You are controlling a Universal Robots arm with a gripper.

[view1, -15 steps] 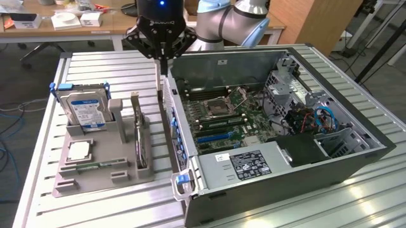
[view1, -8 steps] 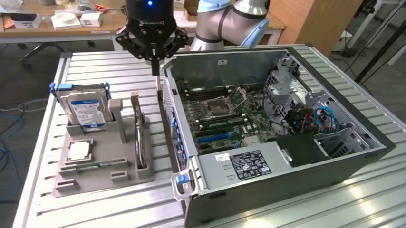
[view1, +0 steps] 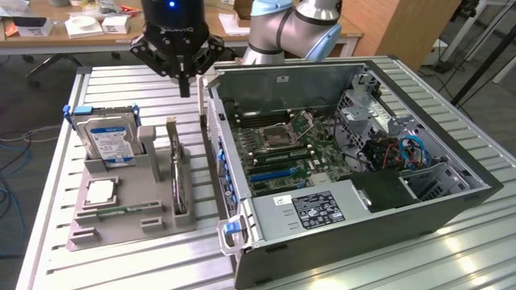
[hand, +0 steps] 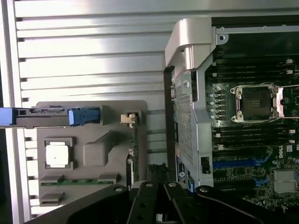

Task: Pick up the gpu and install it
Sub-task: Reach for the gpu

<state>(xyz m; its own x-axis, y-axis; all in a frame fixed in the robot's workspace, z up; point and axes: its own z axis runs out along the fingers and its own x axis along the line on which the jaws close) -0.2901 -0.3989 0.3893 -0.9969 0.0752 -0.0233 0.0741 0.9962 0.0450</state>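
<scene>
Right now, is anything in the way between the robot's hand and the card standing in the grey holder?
Nothing visible does. The hand hangs shut in open air above the gpu, which stands on edge in the grey holder.

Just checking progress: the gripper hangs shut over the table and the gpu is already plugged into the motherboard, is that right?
Not quite. The gpu is not in the motherboard; it stands on edge in the gray holder, as the exterior view shows. The gripper does hang shut over the table.
</scene>
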